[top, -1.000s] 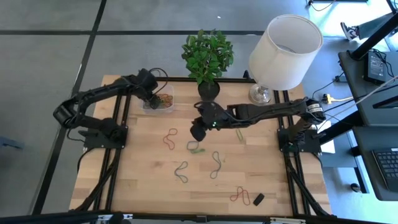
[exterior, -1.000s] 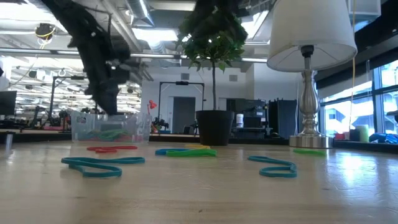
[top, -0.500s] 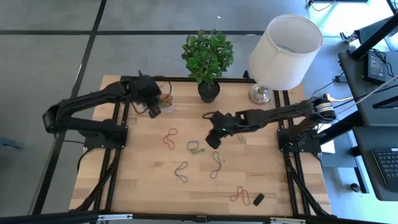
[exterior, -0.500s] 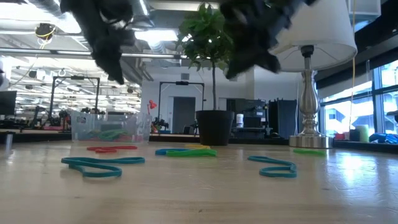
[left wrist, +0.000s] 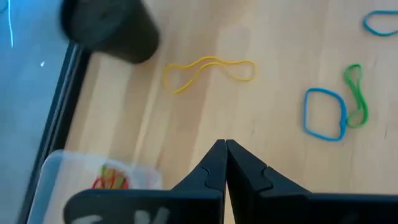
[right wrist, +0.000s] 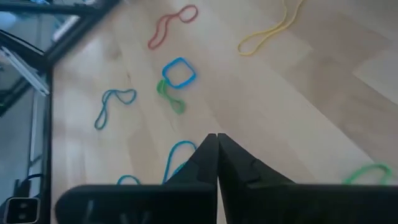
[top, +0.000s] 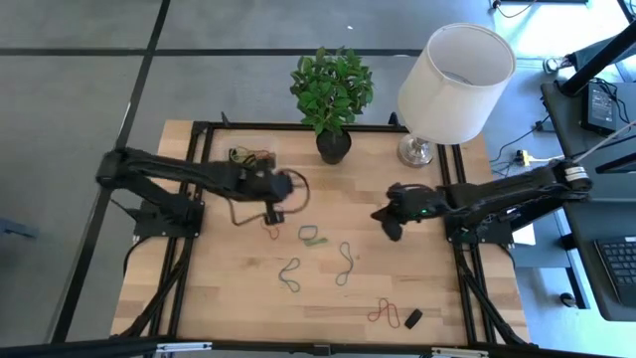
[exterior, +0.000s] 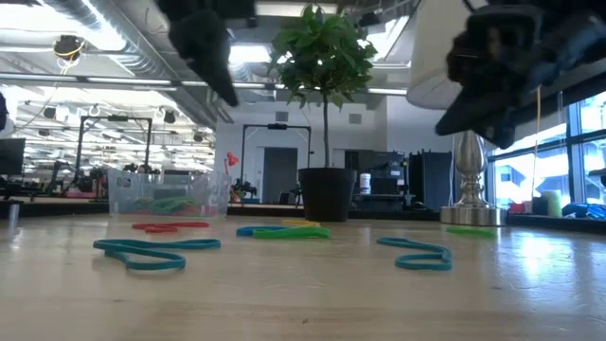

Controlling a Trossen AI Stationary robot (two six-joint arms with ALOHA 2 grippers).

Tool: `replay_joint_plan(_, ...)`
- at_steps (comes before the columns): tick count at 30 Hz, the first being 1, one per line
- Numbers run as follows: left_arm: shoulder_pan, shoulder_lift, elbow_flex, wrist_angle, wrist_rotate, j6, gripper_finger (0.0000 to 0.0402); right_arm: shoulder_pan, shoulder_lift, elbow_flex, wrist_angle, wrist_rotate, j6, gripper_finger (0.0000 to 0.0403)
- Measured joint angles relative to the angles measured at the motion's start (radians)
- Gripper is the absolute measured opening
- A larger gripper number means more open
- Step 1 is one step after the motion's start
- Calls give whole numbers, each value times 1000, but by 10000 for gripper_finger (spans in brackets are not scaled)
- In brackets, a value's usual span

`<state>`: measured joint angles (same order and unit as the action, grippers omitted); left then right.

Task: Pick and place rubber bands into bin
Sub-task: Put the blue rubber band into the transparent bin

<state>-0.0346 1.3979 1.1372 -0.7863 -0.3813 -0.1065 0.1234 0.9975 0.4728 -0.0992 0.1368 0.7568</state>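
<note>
- Left gripper (left wrist: 225, 149), fingers pressed together and empty, is seen above the table; a red rubber band (top: 269, 227) lies just beneath it, and the clear plastic bin (left wrist: 93, 177) close behind.
- Right gripper (right wrist: 216, 142), likewise closed and empty, hangs apart.
- Step judged: reaching; reopening is required next.
- Bin contents are shown by the left wrist, low and high views.

no readable text, no labels, no brands, no numbers
</note>
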Motion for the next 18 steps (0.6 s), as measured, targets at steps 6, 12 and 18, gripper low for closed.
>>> replay_joint_plan(6,-52,251,130,5,14,7,9,0,-132,-80,4,0,-8,4)
replay_joint_plan(12,-71,432,194,6,97,4,50,-1,-150,-85,2,-33,-82,4)
replay_joint_plan(18,-67,554,219,34,106,-25,99,0,-150,-85,-2,-62,-88,4)
